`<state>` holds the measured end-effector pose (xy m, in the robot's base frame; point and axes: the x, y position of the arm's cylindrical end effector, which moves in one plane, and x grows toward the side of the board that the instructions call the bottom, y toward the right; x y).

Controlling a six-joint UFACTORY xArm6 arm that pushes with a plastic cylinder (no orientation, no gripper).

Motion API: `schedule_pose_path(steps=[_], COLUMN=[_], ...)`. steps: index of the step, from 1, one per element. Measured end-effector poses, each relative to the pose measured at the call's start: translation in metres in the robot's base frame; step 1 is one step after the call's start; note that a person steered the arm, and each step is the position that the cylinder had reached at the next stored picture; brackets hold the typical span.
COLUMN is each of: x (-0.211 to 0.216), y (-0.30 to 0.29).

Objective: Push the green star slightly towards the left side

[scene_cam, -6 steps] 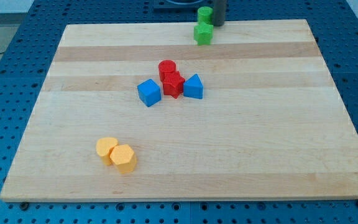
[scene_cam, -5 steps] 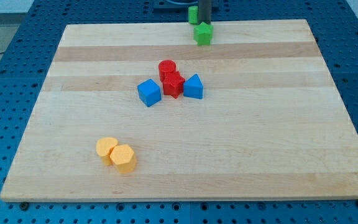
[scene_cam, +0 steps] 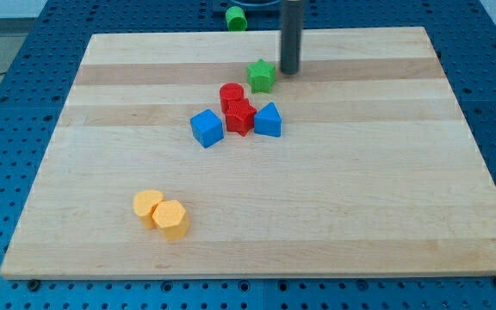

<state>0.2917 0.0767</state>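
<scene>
The green star (scene_cam: 261,75) lies on the wooden board (scene_cam: 257,215) near the view's top, just above the red and blue cluster. My tip (scene_cam: 289,71) is on the board just to the star's right, with a small gap between them. A green cylinder (scene_cam: 235,16) lies off the board beyond its top edge, to the left of the rod.
A red cylinder (scene_cam: 231,94) and a red star (scene_cam: 240,117) sit between a blue cube (scene_cam: 206,128) and a blue triangular block (scene_cam: 268,120) below the green star. Two yellow blocks (scene_cam: 162,213) lie at the lower left.
The rod has come down from the top edge onto the board. The green star has shifted down and left. The green cylinder has been knocked left, off the board's top edge.
</scene>
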Motion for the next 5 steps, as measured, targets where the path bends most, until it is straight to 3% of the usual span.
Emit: schedule_pose_path(steps=[1, 3, 4, 5], x=[0.029, 0.019, -0.017, -0.053], y=[-0.010, -0.207, -0.118, -0.151])
